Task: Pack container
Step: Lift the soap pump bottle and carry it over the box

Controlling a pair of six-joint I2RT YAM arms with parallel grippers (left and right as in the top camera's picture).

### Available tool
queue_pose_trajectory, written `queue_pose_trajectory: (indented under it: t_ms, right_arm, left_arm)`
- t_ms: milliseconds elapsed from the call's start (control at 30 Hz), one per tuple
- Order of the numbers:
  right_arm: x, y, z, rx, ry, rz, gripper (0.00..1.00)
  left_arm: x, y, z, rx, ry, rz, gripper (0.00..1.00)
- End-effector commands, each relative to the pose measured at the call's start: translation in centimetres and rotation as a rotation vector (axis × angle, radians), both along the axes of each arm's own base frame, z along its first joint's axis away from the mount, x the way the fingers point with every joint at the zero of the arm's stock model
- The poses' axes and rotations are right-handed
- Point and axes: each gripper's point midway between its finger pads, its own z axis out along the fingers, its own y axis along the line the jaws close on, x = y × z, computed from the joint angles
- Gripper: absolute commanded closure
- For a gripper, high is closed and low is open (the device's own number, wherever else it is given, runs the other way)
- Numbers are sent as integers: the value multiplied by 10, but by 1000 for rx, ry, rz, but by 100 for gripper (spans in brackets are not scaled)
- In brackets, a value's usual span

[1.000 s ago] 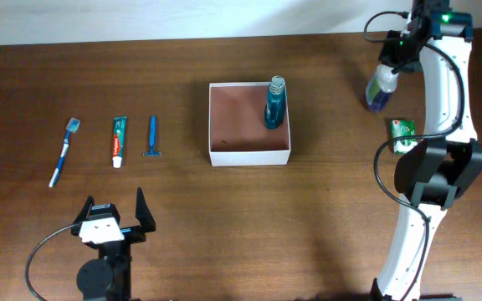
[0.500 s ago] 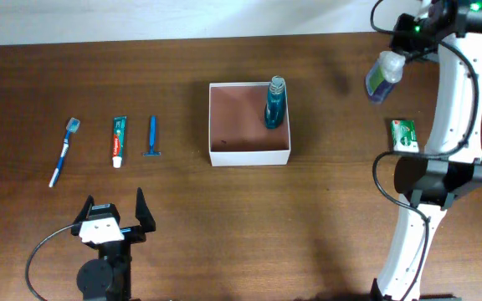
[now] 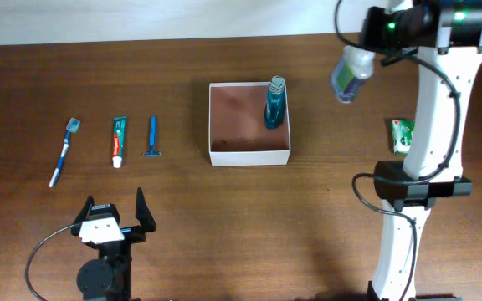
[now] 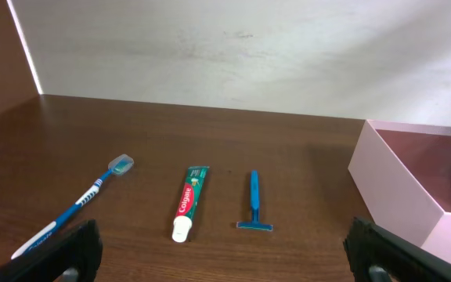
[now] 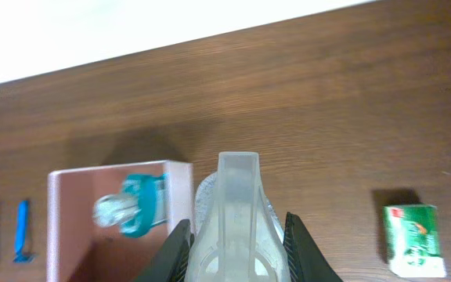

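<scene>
The square, shallow container with thin white walls and a pinkish-brown inside sits on the dark wooden tabletop near its middle, and a teal plastic bottle stands upright in its far right corner. Only the overhead view gives the whole layout: the right fingers carry a translucent plastic bottle with bluish-purple contents and a white cap, tilted, off to the right of the container and apart from it, while a small green box lies further right on the tabletop. The right wrist view adds the grip itself, with the black right fingers clenched on both sides of the translucent bottle, and the teal bottle, the container's wall and the green box showing below. The left fingers rest near the front edge, spread apart and holding nothing; their own camera shows both tips low at the frame's corners. Ahead of them, left of the container's wall, lie a blue-and-white toothbrush, a toothpaste tube and a blue razor, side by side and apart
</scene>
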Motion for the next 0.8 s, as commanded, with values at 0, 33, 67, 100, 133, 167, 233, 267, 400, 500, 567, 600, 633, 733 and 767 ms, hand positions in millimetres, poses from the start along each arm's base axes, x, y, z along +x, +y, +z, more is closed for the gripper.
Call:
queue_pose_trajectory:
  t_ms: [0, 33, 67, 100, 133, 167, 233, 267, 400, 500, 567, 600, 633, 733, 767]
  right_arm:
    - [-31, 25, 59, 25, -135, 61, 83]
    - [-35, 31, 65, 26, -149, 75, 83]
    - [-39, 36, 71, 28, -162, 86, 83]
    - [-45, 41, 78, 30, -177, 99, 83]
    - [-49, 46, 83, 34, -190, 112, 83]
    - [-54, 51, 89, 36, -202, 124, 83]
    - [-65, 62, 99, 41, -223, 154, 83]
    - [-70, 67, 103, 43, -229, 165, 83]
    - [-85, 86, 107, 74, -213, 184, 83]
    - [-87, 94, 96, 60, -161, 156, 83]
    - [-85, 97, 83, 21, -122, 142, 83]
    - [-85, 99, 76, 7, -100, 136, 83]
    - [-84, 101, 68, 0, -70, 117, 83]
    - [-85, 111, 38, -33, 31, 112, 83]
    - [-85, 110, 29, -47, 61, 93, 83]
  left_arm:
    - [0, 1, -2, -9, -2, 8, 1]
    - [0, 1, -2, -9, -2, 8, 1]
    - [0, 1, -2, -9, -2, 8, 1]
    - [0, 1, -2, -9, -2, 8, 1]
    - [0, 1, -2, -9, -2, 7, 1]
    - [0, 1, -2, -9, -2, 8, 1]
    - [0, 1, -2, -9, -2, 8, 1]
    - [0, 1, -2, -9, -2, 8, 1]
    - [0, 1, -2, -9, -2, 8, 1]
    - [0, 1, -2, -9, -2, 8, 1]
    - [0, 1, -2, -9, -2, 7, 1]
    - [0, 1, -2, -9, -2, 8, 1]
    - [0, 1, -2, -9, -2, 8, 1]
    - [0, 1, -2, -9, -2, 8, 1]
    - [0, 1, -2, -9, -2, 7, 1]
